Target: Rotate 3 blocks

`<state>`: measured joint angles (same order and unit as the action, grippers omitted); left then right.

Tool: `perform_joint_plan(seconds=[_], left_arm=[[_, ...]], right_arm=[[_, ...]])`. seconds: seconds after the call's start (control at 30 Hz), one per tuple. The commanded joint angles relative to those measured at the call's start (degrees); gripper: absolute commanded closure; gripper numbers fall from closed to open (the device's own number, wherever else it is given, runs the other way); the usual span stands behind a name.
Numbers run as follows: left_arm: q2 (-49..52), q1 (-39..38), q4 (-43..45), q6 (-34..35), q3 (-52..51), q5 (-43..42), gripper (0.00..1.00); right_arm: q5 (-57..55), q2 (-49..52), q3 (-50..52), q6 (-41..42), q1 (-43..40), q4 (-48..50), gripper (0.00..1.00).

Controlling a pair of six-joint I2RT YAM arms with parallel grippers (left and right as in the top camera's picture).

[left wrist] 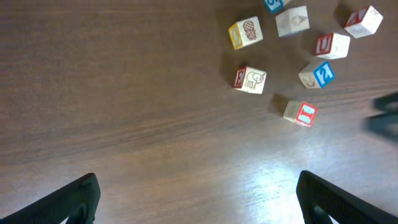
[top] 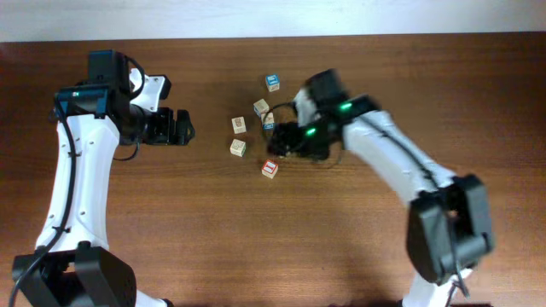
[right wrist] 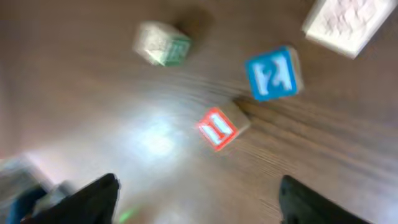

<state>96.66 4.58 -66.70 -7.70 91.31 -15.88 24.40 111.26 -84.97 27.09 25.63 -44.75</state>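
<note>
The left gripper (left wrist: 197, 186) hangs spread and empty, and the right gripper (right wrist: 198, 190), likewise spread, hovers near what seems, through blur, the red-framed block (right wrist: 217, 127).

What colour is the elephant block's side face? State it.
Red; the elephant block shows best in the left wrist view.

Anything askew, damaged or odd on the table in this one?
Nothing spilled or damaged. The small pale wooden picture cubes lie loosely scattered on the brown wooden table, each turned a different way, none stacked.
</note>
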Motion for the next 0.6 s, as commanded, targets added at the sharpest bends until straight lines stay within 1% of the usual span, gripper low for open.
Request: perform_joint_plan(seconds=[0.0,0.03,0.07,0.1,0.13,0.17,0.3,0.4,0.43,0.57], left_arm=[[0.3,1.1,0.2,14.7,1.1,15.8,0.01],[0.3,1.9,0.2,18.8,1.1,19.0,0.01],[0.3,3.1,0.3,20.7,1.1,19.3,0.01],[0.3,3.7,0.4,21.2,1.1,19.4,0.01],[0.3,4.5,0.4,21.2,1.1,19.4,0.01],[0.3,5.0,0.4,21.2,1.1,19.4,0.01],[0.3,5.1,0.4,21.2,1.1,19.4,0.01],[0.3,5.1,0.4,21.1,1.1,19.4,0.01],[0.3,5.1,0.4,21.1,1.1,19.4,0.01],[0.3,5.1,0.3,21.1,1.1,19.4,0.01]], right_arm=[[-17.5,3.6,-0.8,15.7,4.7,1.8,0.26],[-19.2,4.6,-0.8,17.6,6.0,2.6,0.31],[-21.5,5.6,-0.8,19.6,7.2,3.0,0.34],[-22.9,6.4,-0.8,20.5,7.9,3.5,0.36],[-23.7,7.1,-0.8,20.6,8.7,4.9,0.39],[-23.9,7.7,-0.8,20.6,9.3,6.4,0.41],[-25.8,8.4,-0.7,21.5,11.4,8.8,0.42],[-26.4,8.5,-0.5,21.5,12.6,7.8,0.5],[-26.6,8.5,-0.4,21.5,12.8,6.8,0.55],[-27.9,8.5,-0.4,21.4,12.9,4.3,0.68]])
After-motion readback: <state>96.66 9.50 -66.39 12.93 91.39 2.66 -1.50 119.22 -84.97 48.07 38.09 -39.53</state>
